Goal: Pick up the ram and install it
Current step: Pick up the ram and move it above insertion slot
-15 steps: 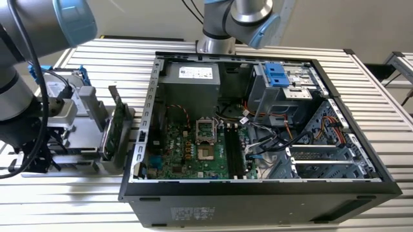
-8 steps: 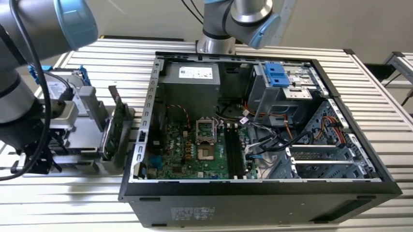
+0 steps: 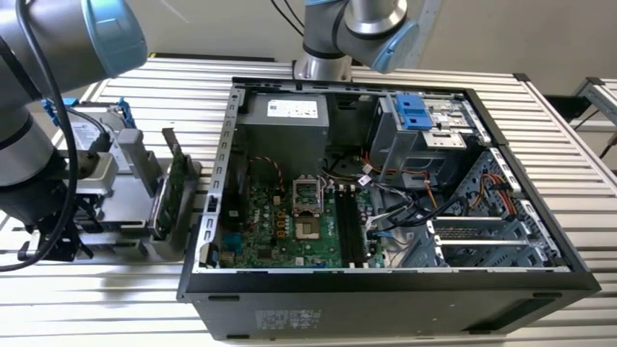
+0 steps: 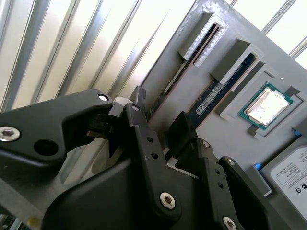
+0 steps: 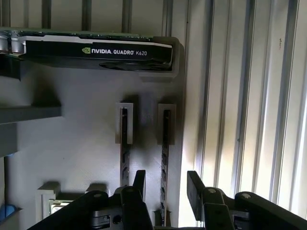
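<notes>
On the exterior view's left the arm point(image 3: 29, 144) hangs over a grey rack point(image 3: 111, 213) set on the slatted bench point(image 3: 115, 303). A drive point(image 3: 92, 129) lies flat and a green card point(image 3: 173, 181) stands on edge in the rack. The ram point(image 5: 165, 143) is there too, upright in the outer of two narrow slots, the one nearest the rack's edge. A second stick point(image 5: 124, 143) stands in the slot beside it.

In the first wrist view the hand point(image 5: 166, 181) is spread, with one finger on either side of the ram's top edge. As far as I can tell it grips nothing yet.

To take the ram well, I'd say the fingers want to sit square to the board and centred along it. They should press on its flat faces and stay clear of the neighbour, firmly enough that the thin board cannot twist.

Further right the open case point(image 3: 386, 181) lies on its side. The black memory slots point(image 3: 352, 228) run beside the bare socket point(image 3: 305, 195). They look empty to me, so nothing is installed.

As for writing, there is white lettering point(image 5: 112, 51) on the card's black shroud. In the second wrist view the second stick carries a white sticker point(image 4: 211, 100) and the drive a white label point(image 4: 292, 175). Another white sticker sits on the power supply point(image 3: 292, 108).
</notes>
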